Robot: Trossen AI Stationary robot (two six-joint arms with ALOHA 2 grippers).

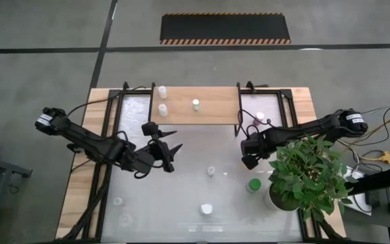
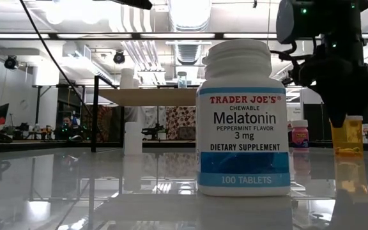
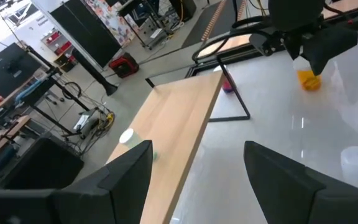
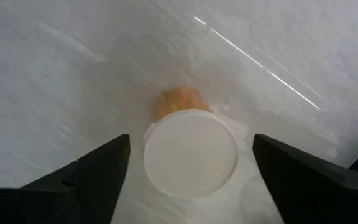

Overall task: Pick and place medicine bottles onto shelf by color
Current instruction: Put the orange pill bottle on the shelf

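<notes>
An orange medicine bottle (image 4: pixel 178 99) with a white cap (image 4: pixel 191 151) stands upright on the white tabletop. My right gripper (image 4: pixel 191 140) points down over it, open, one finger on either side of the cap, touching nothing; the low view shows the gripper (image 2: pixel 338 118) just above the bottle (image 2: pixel 347 135). My left gripper (image 3: pixel 197 146) hovers open and empty left of centre (image 1: pixel 176 139), facing the wooden shelf (image 1: pixel 198 105). Two white bottles stand on the shelf's left half (image 1: pixel 162 108) and a white-capped one at its middle.
A large Melatonin bottle (image 2: pixel 243 118) stands near the front edge. A pink bottle (image 2: pixel 299 134), a green bottle (image 1: pixel 254 184) and other white bottles (image 1: pixel 210 171) stand on the tabletop. A potted plant (image 1: pixel 307 173) crowds the right arm.
</notes>
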